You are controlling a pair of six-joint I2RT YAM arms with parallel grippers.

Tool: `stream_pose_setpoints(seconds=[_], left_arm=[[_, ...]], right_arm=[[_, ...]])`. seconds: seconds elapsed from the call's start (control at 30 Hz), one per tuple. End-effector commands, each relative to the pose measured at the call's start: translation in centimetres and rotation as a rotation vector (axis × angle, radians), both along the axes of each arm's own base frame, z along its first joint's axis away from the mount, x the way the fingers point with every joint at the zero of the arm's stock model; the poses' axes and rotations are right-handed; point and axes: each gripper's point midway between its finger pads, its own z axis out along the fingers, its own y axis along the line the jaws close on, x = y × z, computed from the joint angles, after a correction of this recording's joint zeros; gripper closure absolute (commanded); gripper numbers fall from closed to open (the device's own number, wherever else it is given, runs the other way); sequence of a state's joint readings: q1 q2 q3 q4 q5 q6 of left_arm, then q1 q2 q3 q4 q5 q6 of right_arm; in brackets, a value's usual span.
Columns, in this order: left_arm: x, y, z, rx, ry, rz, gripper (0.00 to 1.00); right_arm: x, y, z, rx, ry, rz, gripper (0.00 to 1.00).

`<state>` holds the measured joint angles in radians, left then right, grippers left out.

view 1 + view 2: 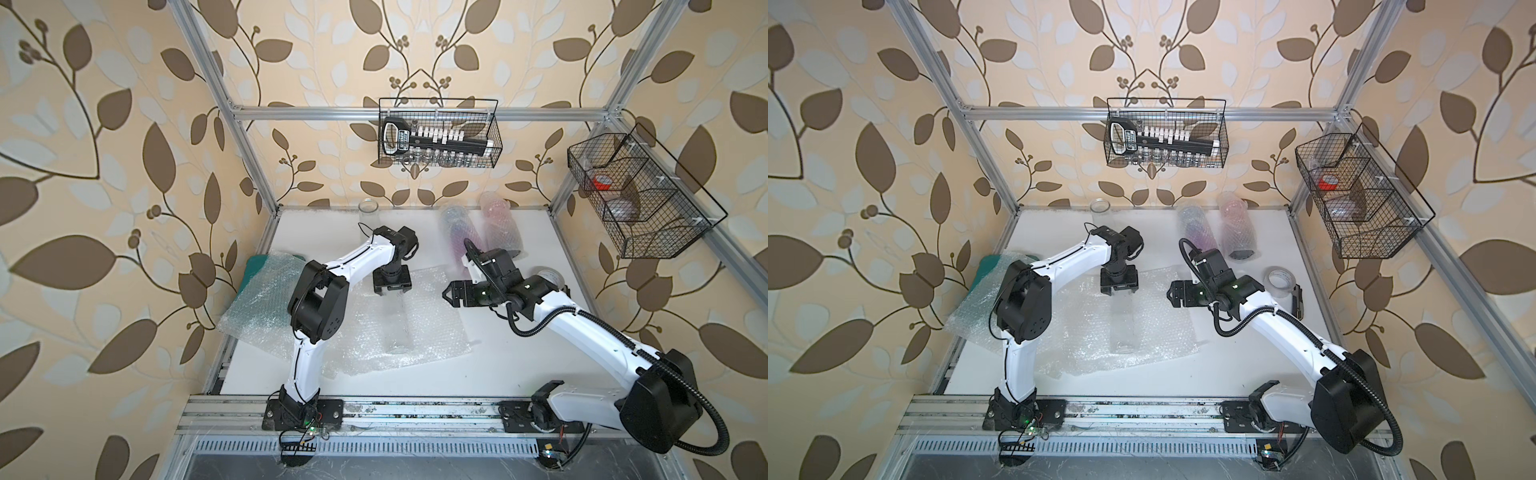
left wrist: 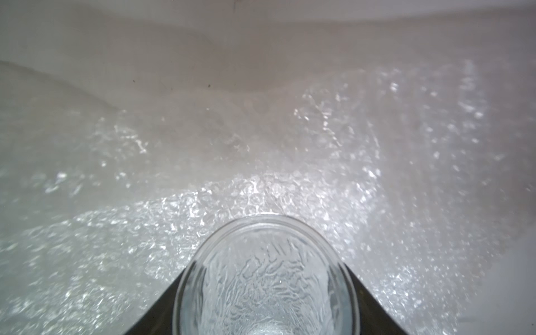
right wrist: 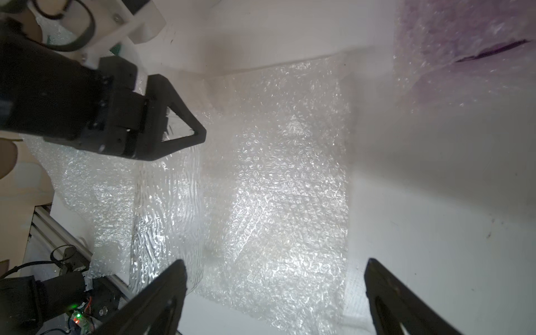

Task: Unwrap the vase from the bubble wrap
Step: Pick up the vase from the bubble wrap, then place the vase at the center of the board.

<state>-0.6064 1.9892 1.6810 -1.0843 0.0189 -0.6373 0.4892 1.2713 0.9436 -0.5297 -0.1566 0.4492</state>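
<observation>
**Vase bare on the sheet**

On the desk (image 1: 540,374) the bubble wrap (image 1: 436,332) lies opened flat. The vase (image 1: 397,328) lies in the sheet's middle. The left jaws flank its end at the sheet's far edge, we think to lift it. They are pinching it. The right jaws hang spread beside the sheet.
</observation>
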Motion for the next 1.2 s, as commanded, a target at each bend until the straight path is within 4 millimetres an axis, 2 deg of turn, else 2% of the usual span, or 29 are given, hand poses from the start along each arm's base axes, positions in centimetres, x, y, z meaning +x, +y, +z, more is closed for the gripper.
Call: stream_pose_setpoints(seconds=[0.0,0.13,0.33,0.47,0.63,0.83,1.03,1.1,1.17], left_arm=[[-1.6,0.0,4.3,0.004,-0.111,-0.104,0.85],[-1.9,-0.4,5.8,-0.037,-0.221,-0.156,0.97],[-1.6,-0.5,8.3,-0.064,-0.374,-0.216,1.0],[-0.5,-0.6,11.2,-0.086,-0.517,-0.252,0.99],[2.6,-1.5,15.9,-0.09,-0.728,-0.279,1.0],[7.6,-2.7,21.3,-0.051,-1.006,-0.241,1.0],[12.7,-4.3,23.5,-0.006,-1.184,-0.208,1.0],[14.1,-4.4,24.1,0.019,-1.24,-0.183,1.0],[15.3,-4.6,24.7,0.013,-1.288,-0.157,1.0]], right_arm=[[-0.2,-0.3,-0.4,0.007,0.015,-0.012,0.06],[-0.3,-0.5,-0.4,0.016,0.027,-0.023,0.06],[-0.8,-1.0,-0.1,0.005,0.04,-0.034,0.07],[-1.6,-1.6,0.1,-0.004,0.056,-0.045,0.06],[-3.2,-2.2,0.6,0.003,0.097,-0.065,0.07],[-5.4,-3.0,1.2,0.008,0.165,-0.086,0.07],[-6.9,-3.6,2.2,-0.004,0.21,-0.092,0.07],[-7.6,-3.8,2.4,-0.025,0.234,-0.074,0.01],[-8.1,-4.1,2.5,-0.044,0.245,-0.061,0.01]])
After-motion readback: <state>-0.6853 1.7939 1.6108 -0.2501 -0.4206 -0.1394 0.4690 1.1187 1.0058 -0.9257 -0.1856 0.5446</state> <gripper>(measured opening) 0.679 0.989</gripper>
